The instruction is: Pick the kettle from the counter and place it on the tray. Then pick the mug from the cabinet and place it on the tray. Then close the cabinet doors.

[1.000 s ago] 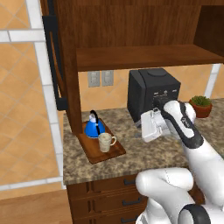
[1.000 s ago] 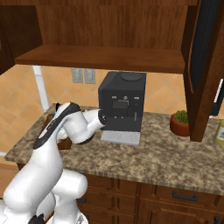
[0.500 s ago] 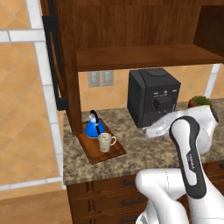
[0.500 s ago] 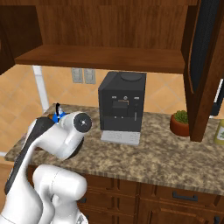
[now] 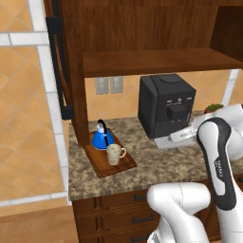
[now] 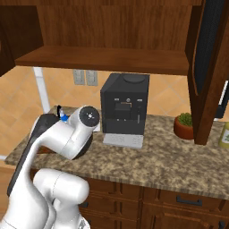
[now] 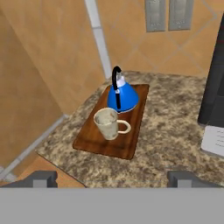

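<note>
The blue kettle [image 5: 101,137] and the cream mug [image 5: 114,154] both stand on the wooden tray [image 5: 102,167] at the left end of the granite counter [image 5: 156,163]. In the hand view the kettle [image 7: 122,95] is at the tray's [image 7: 138,116] far end and the mug [image 7: 108,123] just in front of it. My gripper [image 7: 113,178] hangs open and empty above the counter, to the right of the tray and well back from it. The cabinet [image 5: 156,60] is open: the left door [image 5: 59,61] and the right door [image 6: 209,67] are both swung out.
A black coffee machine [image 5: 165,109] with a pale drip tray stands in the middle of the counter. A potted plant [image 6: 183,126] and a yellowish bottle [image 6: 225,134] sit further right. My arm's elbow [image 6: 67,134] covers most of the kettle in the right base view.
The arm has swung away from the front of the coffee machine and folded to the right, turning the hand towards the tray. The jaws stayed open. Kettle and mug have not moved.
</note>
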You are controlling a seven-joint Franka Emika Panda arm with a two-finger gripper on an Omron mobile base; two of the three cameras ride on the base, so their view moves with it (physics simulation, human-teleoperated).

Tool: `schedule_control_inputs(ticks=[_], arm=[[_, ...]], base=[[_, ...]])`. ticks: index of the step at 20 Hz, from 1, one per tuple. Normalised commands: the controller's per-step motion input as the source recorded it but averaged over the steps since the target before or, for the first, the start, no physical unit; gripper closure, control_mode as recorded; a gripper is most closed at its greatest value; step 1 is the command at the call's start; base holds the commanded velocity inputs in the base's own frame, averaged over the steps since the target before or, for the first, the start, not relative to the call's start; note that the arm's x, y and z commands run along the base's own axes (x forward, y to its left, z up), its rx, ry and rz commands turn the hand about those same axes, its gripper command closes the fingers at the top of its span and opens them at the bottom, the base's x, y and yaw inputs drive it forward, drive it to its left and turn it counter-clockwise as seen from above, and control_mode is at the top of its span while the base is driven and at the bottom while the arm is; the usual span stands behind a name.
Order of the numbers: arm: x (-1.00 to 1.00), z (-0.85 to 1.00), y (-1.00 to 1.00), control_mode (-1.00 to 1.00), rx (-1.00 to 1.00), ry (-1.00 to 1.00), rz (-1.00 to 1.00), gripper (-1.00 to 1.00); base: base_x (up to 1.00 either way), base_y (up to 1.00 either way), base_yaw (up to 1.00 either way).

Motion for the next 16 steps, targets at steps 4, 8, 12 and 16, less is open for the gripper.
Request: schedule_control_inputs(ticks=[4,8,12,16], arm=[[-0.4,0.0,-0.26,-1.0,0.0,-0.01,-0.09,-1.0],[-0.61,0.06,-0.48,-1.0,0.01,0.0,-0.11,-1.0],[-0.84,0.19,-0.74,-1.0,0.17,-0.04,-0.07,-1.0],[-0.67,0.29,-0.81,-1.0,0.24,0.0,-0.08,-1.0]], base=[[0.0,0.0,0.0],[0.0,0.0,0.0],[0.0,0.0,0.0],[0.0,0.0,0.0]])
